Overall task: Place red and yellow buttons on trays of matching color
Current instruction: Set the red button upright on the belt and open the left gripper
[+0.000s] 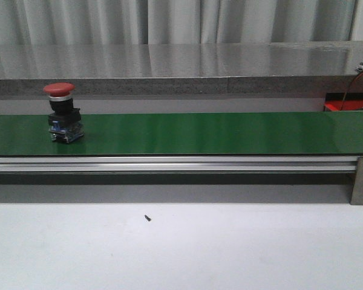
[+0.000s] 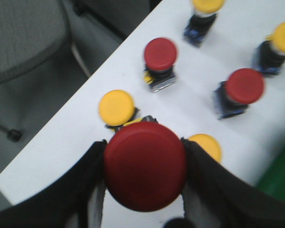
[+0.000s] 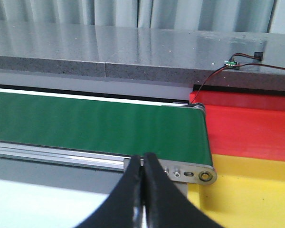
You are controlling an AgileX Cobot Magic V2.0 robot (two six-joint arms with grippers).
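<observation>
left jaws clamp red button (image 2: 145, 166) cap; right gripper (image 3: 143, 190) closed, empty.
held for conveyor belt (image 1: 199, 133) drop, toward trays.

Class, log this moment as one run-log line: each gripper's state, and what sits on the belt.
left gripper: shut on red button | right gripper: shut, holding nothing | green belt: one red-capped button

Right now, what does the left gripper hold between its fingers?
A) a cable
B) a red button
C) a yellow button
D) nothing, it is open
B: in the left wrist view the left gripper is closed on the cap of a red button, with one black finger on each side of it, while other red and yellow buttons stand loose on the white table below.
</observation>
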